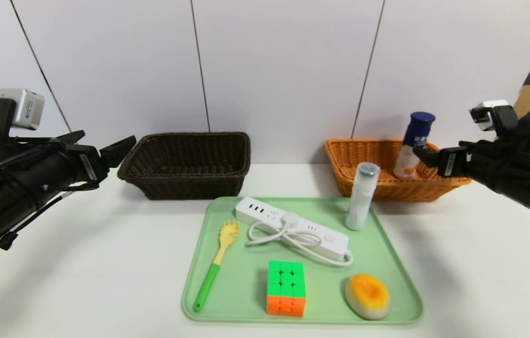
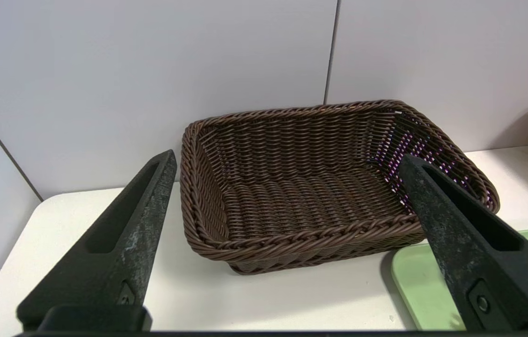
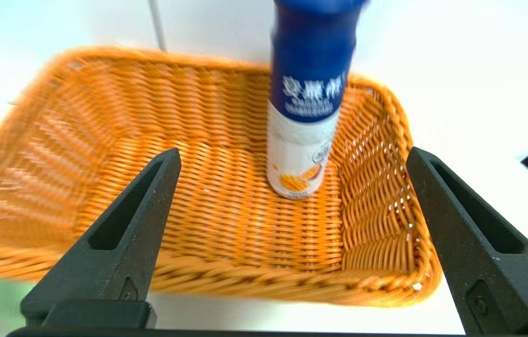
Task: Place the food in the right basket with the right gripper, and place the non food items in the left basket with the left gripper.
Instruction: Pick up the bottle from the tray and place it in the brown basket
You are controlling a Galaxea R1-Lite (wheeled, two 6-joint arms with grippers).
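One bottle [image 1: 413,145] stands in the orange basket [image 1: 354,162] at the desk's far right; right gripper [image 1: 427,157] open beside it, left gripper [image 1: 105,150] open by the brown basket [image 1: 185,164]; tray [image 1: 199,281] bread [image 1: 367,296] likely next

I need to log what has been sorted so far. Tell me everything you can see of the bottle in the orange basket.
The drink bottle stands upright in the orange wicker basket, near its right wall. Its top part is dark blue with white lettering; its lower body is white with an orange fruit picture near the base. It looks like smooth plastic. Its base rests on the basket floor. The right tool is open just in front of it and does not grip it.
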